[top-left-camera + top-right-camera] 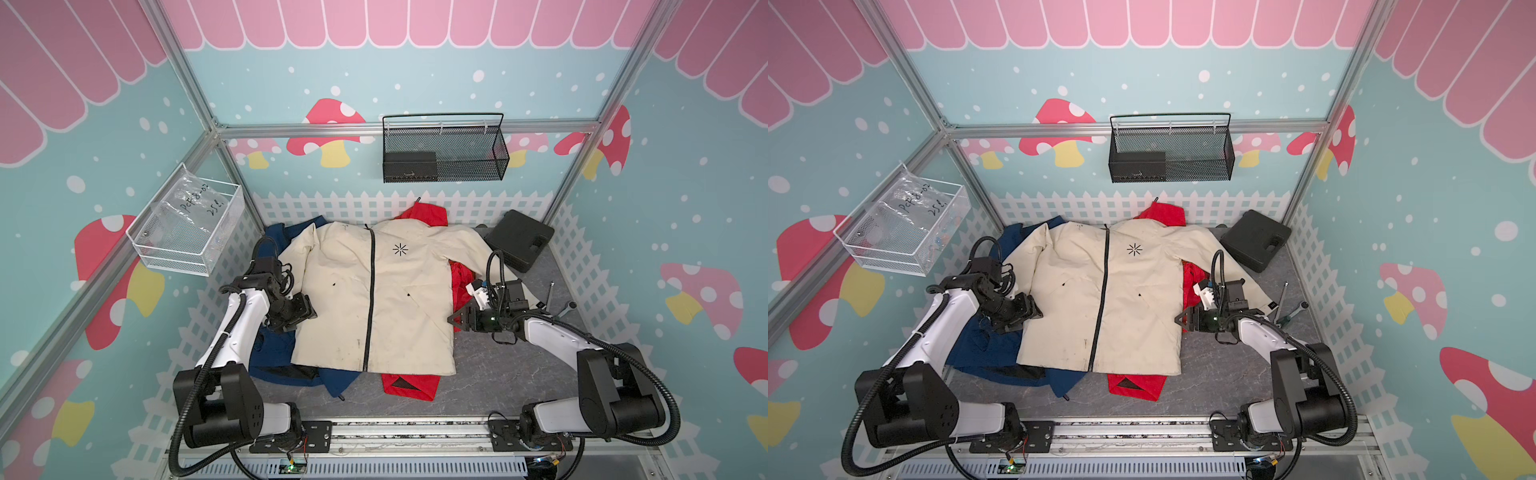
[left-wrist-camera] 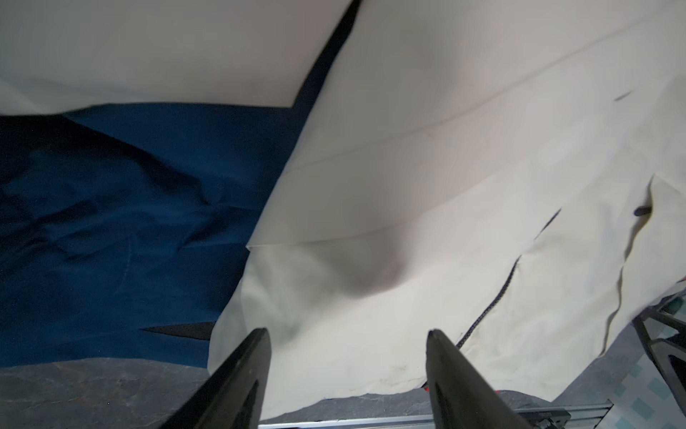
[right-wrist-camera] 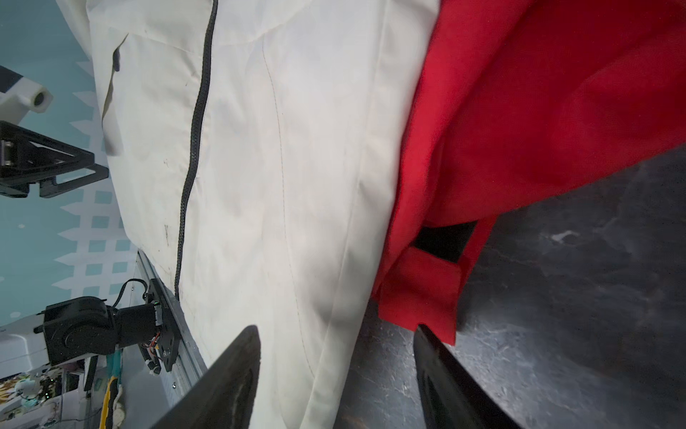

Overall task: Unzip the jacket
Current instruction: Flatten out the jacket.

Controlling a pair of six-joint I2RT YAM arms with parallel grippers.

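Note:
A cream jacket (image 1: 399, 299) (image 1: 1133, 307) lies flat, front up, in both top views. Its black zipper (image 1: 371, 291) (image 1: 1103, 291) runs closed from collar to hem. My left gripper (image 1: 311, 309) (image 1: 1036, 311) hovers over the jacket's left side edge. In the left wrist view it (image 2: 347, 334) is open over cream fabric (image 2: 408, 223). My right gripper (image 1: 453, 322) (image 1: 1179, 320) is at the jacket's right side edge. In the right wrist view it (image 3: 336, 330) is open, one finger over the cream cloth (image 3: 297, 185), one beside it over the table. Neither gripper holds anything.
A blue garment (image 1: 282, 357) lies under the jacket on the left, a red one (image 1: 409, 386) under it on the right. A black case (image 1: 519, 241) and hand tools (image 1: 557, 303) lie at the back right. A black mesh basket (image 1: 444, 149) and a white wire basket (image 1: 187, 232) hang on the walls.

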